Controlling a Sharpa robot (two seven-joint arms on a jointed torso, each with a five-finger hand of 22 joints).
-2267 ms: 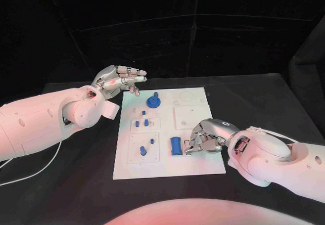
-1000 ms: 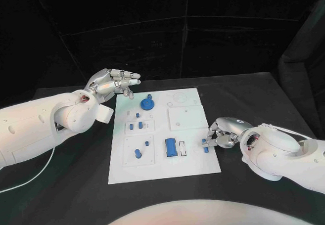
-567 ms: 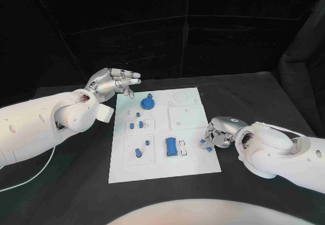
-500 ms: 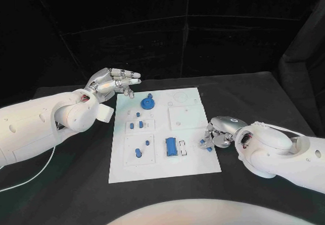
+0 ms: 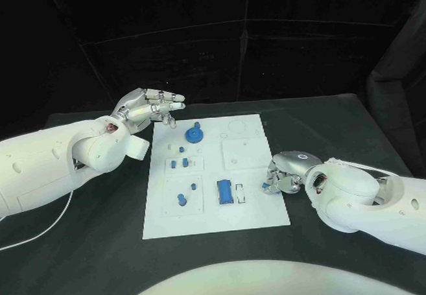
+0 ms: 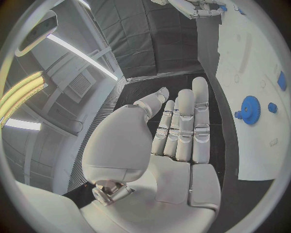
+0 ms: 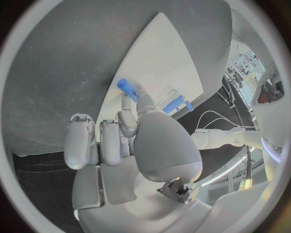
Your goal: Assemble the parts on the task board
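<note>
Dim black surroundings, bright white task board (image 5: 214, 176), fisheye-bent wrist views.

surface: black table (image 5: 352, 133) | on it: white task board (image 5: 215, 215), lying flat in the middle

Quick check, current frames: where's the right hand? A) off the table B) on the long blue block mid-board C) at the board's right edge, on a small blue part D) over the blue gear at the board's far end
C: the right hand sits at the task board's right edge, its fingers touching a small blue part there.
</note>
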